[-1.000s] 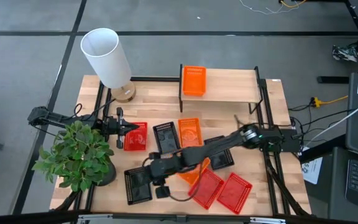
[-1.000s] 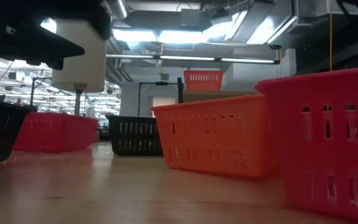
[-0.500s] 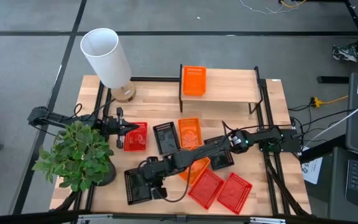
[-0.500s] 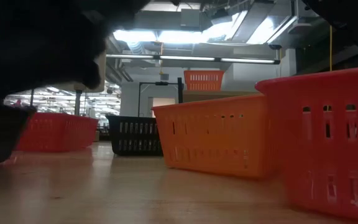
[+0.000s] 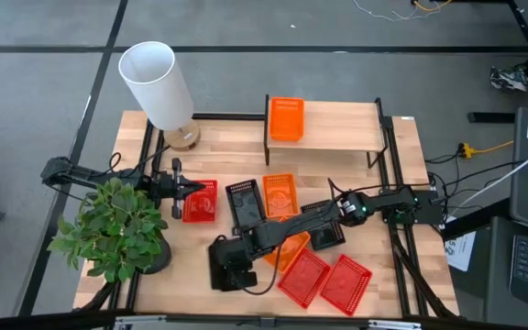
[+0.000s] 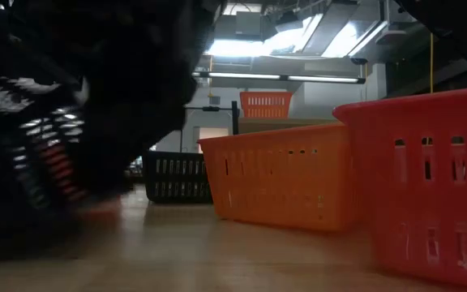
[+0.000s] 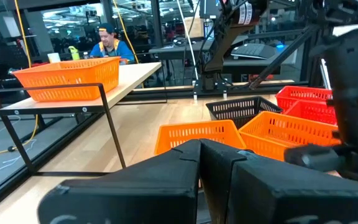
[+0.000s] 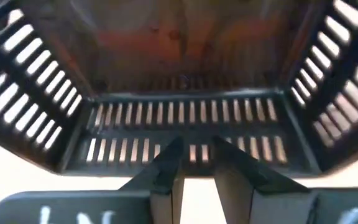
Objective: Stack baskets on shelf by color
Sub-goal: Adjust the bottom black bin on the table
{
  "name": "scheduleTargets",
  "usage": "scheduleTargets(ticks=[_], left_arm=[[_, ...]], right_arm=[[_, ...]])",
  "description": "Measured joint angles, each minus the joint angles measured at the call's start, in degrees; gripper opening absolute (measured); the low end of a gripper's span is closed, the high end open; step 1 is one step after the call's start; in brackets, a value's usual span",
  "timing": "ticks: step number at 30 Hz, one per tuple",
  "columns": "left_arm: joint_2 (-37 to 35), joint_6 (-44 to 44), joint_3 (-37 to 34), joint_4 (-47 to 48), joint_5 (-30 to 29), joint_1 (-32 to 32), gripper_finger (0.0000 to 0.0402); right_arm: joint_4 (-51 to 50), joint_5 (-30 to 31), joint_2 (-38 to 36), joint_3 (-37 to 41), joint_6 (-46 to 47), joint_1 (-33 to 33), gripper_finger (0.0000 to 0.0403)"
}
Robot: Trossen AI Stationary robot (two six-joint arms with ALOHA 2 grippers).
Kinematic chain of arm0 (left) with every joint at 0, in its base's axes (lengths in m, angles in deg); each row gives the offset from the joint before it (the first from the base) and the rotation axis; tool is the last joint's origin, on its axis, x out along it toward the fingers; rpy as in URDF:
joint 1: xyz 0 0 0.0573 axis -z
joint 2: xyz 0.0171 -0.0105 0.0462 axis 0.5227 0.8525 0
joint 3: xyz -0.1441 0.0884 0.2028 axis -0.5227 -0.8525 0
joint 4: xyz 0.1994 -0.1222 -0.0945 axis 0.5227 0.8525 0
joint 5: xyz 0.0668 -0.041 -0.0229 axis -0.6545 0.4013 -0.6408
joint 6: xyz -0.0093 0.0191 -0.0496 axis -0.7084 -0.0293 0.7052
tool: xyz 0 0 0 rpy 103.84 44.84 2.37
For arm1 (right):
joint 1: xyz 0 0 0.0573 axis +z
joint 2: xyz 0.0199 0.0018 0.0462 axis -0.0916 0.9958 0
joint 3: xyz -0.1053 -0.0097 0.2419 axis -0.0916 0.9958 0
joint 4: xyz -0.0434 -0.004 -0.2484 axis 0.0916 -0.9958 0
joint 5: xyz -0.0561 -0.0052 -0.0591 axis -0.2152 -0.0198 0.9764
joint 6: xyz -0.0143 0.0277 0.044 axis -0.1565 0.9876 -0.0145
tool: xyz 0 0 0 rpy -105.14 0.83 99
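The light wood worktop [image 5: 383, 266] stands on a grey floor. A tall white lamp [image 5: 157, 82] is at the upper left and a green leafy plant [image 5: 113, 229] at the lower left.

The low wooden shelf with thin black legs [image 5: 337, 126] sits at the upper middle of the high view. One orange plastic mesh basket [image 5: 286, 119] rests on its left end.

My right tool [image 5: 230, 261] reaches across to the lower middle of the worktop. It is against the wall of a black plastic mesh basket [image 8: 185, 118], both fingers [image 8: 166, 171] on the same side of the slotted wall. In the low view this basket is a dark blur that fills the left side.

My left tool [image 5: 183, 188] waits at the middle left, pressed together, just beside a red mesh basket [image 5: 202, 202].

More baskets lie in the middle of the worktop. A second black basket [image 5: 244, 202] and a second orange basket [image 5: 280, 194] lie side by side. A third black basket [image 5: 326, 231] is partly hidden under my right arm. A third orange basket [image 5: 287, 249] lies just beside two red baskets [image 5: 302, 278] at the lower right.

Far behind the shelf, a person [image 7: 107, 43] sits in the room.
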Motion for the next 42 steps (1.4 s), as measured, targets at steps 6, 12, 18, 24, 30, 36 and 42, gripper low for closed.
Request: scheduleTargets(ticks=[6, 12, 18, 24, 30, 36, 42], left_arm=[[0.0, 0.0, 0.0, 0.0, 0.0, 0.0, 0.0], [0.0, 0.0, 0.0, 0.0, 0.0, 0.0, 0.0], [0.0, 0.0, 0.0, 0.0, 0.0, 0.0, 0.0], [0.0, 0.0, 0.0, 0.0, 0.0, 0.0, 0.0], [0.0, 0.0, 0.0, 0.0, 0.0, 0.0, 0.0], [0.0, 0.0, 0.0, 0.0, 0.0, 0.0, 0.0], [0.0, 0.0, 0.0, 0.0, 0.0, 0.0, 0.0]], right_arm=[[-8.2, 3.1, -1.5, -0.7, 1.2, 0.9, 0.0079], [-7.7, 4.2, -2.5, -0.7, 0.5, 1.9, 0.0079], [4.4, 4.8, -2.8, -0.7, -3.2, 2.0, 0.0079], [8.4, 5.2, -2.9, -0.7, -4.7, 2.0, 0.0079], [8.8, 5.1, -2.9, -0.7, -4.1, 2.0, 0.0079], [16.3, 5.0, -2.9, -0.7, -5.2, 2.0, 0.0079], [16.9, 5.0, -2.3, 0.9, -5.1, 1.7, 0.0079]])
